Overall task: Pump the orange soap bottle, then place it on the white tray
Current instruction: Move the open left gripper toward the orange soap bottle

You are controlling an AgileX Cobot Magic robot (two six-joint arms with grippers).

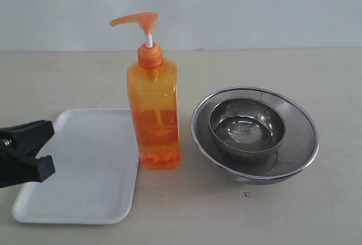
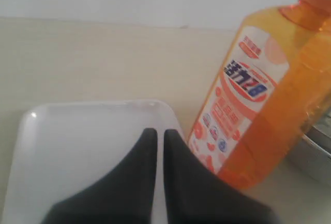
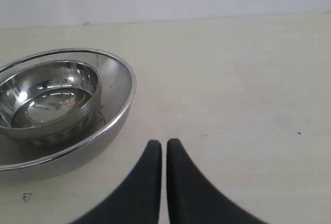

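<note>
So, you've got open tabletop across the lower right and behind everything. The orange soap bottle, boxy and translucent, stands upright mid-frame on the tabletop, just beside the white tray's rounded right edge. At right, a shiny steel bowl sits nested in a mesh-walled bowl. Your left hand is over the tray and your right hand is near the bowls, both closed and gripping nothing.

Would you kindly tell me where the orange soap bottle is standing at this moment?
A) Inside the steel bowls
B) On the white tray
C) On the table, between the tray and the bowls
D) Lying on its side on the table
C: the soap bottle stands upright on the table, with the white tray on one side and the steel bowls on the other.
</note>
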